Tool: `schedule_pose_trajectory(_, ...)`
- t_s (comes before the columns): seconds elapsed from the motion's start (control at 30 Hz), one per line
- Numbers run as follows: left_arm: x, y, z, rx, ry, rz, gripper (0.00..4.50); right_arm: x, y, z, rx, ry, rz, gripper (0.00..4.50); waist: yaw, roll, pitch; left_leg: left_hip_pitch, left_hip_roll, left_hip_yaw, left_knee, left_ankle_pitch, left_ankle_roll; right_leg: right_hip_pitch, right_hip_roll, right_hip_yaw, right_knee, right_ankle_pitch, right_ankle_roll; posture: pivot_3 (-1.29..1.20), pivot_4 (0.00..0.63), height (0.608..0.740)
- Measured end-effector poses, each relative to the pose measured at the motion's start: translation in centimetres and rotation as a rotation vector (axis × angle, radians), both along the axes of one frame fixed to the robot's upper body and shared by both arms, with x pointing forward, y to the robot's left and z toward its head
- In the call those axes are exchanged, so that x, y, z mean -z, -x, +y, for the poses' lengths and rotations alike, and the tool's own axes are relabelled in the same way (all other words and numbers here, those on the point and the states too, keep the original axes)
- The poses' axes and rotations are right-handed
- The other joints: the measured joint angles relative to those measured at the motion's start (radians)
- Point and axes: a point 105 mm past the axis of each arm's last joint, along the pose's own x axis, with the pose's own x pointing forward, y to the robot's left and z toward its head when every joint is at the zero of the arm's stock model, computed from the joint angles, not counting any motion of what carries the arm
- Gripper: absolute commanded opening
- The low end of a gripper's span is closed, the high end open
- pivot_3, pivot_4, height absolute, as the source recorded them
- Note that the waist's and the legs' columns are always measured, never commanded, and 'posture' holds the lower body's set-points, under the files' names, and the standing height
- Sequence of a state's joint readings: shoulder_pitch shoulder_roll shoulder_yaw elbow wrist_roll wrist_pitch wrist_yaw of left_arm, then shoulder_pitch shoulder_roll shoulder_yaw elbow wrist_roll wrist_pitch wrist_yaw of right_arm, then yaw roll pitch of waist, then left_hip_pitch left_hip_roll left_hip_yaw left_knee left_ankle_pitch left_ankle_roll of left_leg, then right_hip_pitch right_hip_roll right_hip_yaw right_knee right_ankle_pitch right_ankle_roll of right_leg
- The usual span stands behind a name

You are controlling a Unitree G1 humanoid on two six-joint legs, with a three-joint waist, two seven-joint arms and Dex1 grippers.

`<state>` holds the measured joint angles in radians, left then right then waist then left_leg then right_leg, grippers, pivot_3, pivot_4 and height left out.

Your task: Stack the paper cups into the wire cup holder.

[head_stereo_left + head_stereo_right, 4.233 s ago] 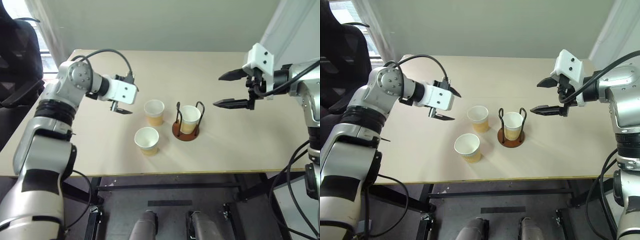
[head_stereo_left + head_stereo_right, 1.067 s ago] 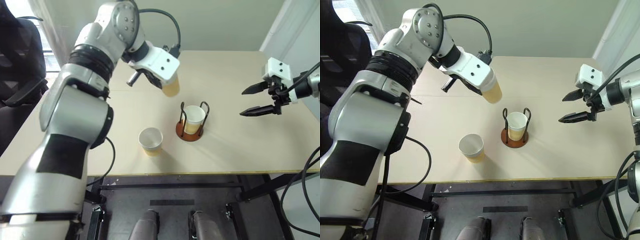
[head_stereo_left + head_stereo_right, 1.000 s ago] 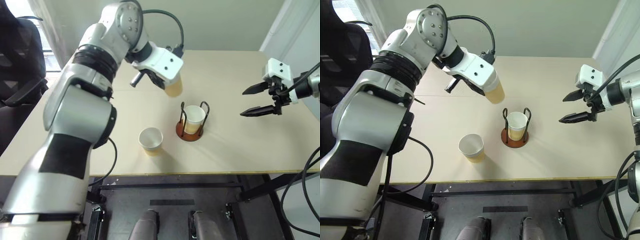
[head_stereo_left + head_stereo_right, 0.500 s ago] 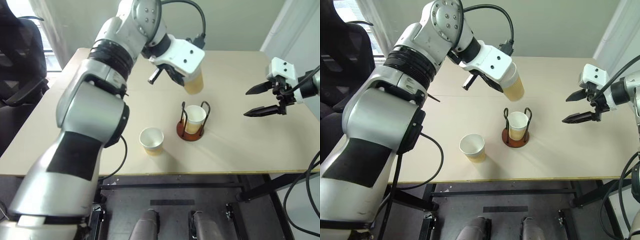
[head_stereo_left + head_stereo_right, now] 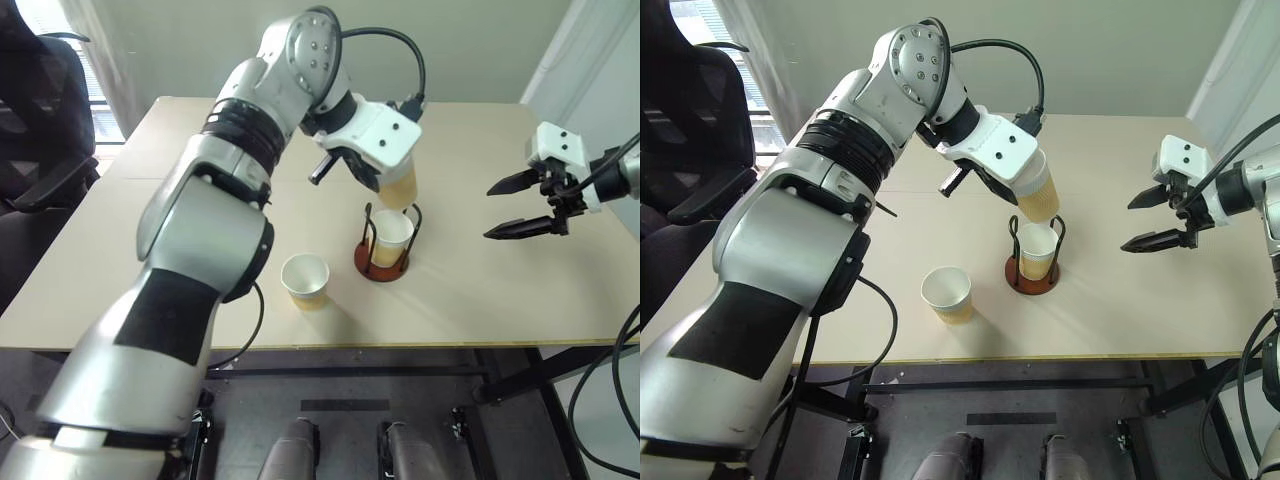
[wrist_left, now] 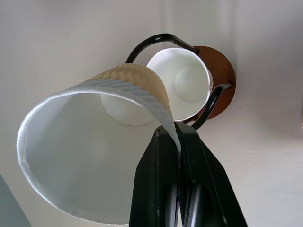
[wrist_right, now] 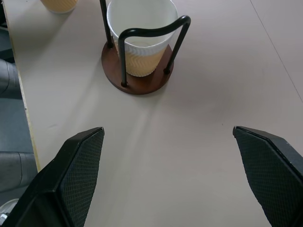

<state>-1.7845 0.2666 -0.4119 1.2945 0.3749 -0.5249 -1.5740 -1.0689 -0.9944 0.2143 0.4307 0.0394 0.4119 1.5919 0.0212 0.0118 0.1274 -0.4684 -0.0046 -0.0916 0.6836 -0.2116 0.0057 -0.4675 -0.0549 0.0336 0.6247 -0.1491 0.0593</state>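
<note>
you are carrying a paper cup [image 5: 1036,198] in the left gripper [image 6: 179,142], whose black fingers are pressed together on one spot of the cup's wall at the rim, and the cup is hanging tilted just above the wire cup holder [image 5: 383,245] at the middle of the table [image 5: 470,290]. a second paper cup [image 7: 141,29] is already sitting upright inside the holder's black loops on the reddish-brown base, and a third paper cup [image 5: 304,280] is standing loose to its near left. the main risk i am seeing is the tilt: if you are lowering it like this, the cup's bottom edge is likely catching on a wire loop or on the seated cup's rim instead of nesting, and that could be tipping the light holder over. the one-sided pinch could also be letting the cup swing or be creasing its wall. the right gripper [image 5: 1162,220] is hovering well to the right with its fingers spread wide, holding nothing. compared with a second ago, you are now much closer: the held cup has travelled right from left of the holder to directly over it, while the right gripper is staying put.
</note>
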Motion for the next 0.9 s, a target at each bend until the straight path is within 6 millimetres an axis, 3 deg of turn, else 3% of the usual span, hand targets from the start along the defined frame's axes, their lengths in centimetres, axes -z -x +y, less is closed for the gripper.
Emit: schedule_pose_trajectory(0.9,1.6,0.3,-0.5,0.045,-0.116,-0.005,0.03,0.4,0.4,0.0,0.0,0.011,0.005,4.45,0.002,0.0,0.0,0.0,0.0,0.0,0.001,0.0,0.0,0.0,0.0,0.0,0.0,0.002,0.004,0.0,0.15,0.74)
